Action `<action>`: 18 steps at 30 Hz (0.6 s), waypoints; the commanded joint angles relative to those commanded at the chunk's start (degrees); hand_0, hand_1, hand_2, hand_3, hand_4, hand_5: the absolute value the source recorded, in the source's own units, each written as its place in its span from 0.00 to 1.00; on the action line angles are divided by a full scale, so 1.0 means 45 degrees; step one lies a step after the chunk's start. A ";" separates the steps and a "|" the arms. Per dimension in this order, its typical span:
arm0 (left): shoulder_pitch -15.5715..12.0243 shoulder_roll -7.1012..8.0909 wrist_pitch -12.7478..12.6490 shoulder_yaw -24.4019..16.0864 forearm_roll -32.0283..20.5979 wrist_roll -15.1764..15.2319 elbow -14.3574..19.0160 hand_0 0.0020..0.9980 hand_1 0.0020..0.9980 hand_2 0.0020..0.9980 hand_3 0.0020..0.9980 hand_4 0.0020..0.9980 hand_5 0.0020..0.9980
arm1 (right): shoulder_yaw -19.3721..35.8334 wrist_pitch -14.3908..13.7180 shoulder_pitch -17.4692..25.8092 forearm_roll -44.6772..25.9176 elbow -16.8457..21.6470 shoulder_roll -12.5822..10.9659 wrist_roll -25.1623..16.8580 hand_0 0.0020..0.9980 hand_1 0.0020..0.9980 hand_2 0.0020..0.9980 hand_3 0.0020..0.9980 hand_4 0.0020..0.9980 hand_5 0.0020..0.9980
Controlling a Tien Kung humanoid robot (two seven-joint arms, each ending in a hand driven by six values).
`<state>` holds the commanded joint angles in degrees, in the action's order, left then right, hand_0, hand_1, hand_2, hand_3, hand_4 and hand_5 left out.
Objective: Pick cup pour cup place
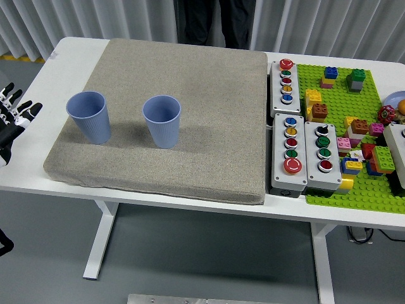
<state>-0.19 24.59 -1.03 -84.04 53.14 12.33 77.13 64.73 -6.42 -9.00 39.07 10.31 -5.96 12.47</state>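
Cups (89, 116) (162, 120) ribbed blue plastic, upright, apart on coarse beige mat (190, 82); left hand (12, 120) spread, empty.

Robot's left hand (14, 120) at the left edge.
Its black-and-white fingers (28, 113) are spread loosely, gripping nothing.

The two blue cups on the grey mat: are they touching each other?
Apart. The head view shows the left cup and the right cup standing upright with a clear strip of grey mat between them.
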 joint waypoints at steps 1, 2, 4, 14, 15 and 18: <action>0.0000 -0.0016 0.0075 0.0110 0.0116 -0.0024 -0.0018 0.88 0.89 1.00 1.00 0.96 0.20 | -0.0011 0.0002 -0.0002 -0.0008 0.0000 0.0000 0.0000 0.72 0.69 0.74 0.71 0.32 0.31; 0.0000 -0.0023 0.0107 0.0158 0.0166 -0.0035 -0.0026 0.88 0.89 1.00 1.00 0.96 0.20 | -0.0016 0.0003 -0.0003 -0.0012 0.0000 -0.0001 0.0001 0.72 0.69 0.74 0.71 0.32 0.31; -0.0004 -0.0087 0.0208 0.0323 0.0464 -0.0082 -0.0058 0.89 0.90 1.00 1.00 0.96 0.18 | -0.0036 0.0001 -0.0003 -0.0040 0.0000 0.0001 -0.0007 0.72 0.69 0.74 0.71 0.32 0.31; 0.0160 -0.0410 0.0017 0.1156 0.1128 -0.0089 -0.0513 0.90 0.90 1.00 1.00 0.96 0.18 | -0.0013 0.0017 0.0103 0.0045 0.0000 0.0031 0.0021 0.72 0.69 0.74 0.71 0.32 0.31; 0.0229 -0.0445 -0.0021 0.1224 0.1118 -0.0075 -0.0607 0.90 0.90 1.00 1.00 0.96 0.18 | -0.0007 0.0017 0.0105 0.0065 0.0000 0.0037 0.0028 0.72 0.69 0.74 0.71 0.32 0.31; 0.0418 -0.0536 -0.0045 0.1350 0.1083 -0.0053 -0.0814 0.90 0.89 1.00 1.00 0.96 0.20 | -0.0023 0.0010 0.0114 0.0047 0.0000 0.0056 0.0035 0.72 0.69 0.74 0.71 0.32 0.31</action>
<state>1.69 22.17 -1.23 -77.96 58.01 12.09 73.47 64.63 -6.38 -8.49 39.29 10.31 -5.70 12.63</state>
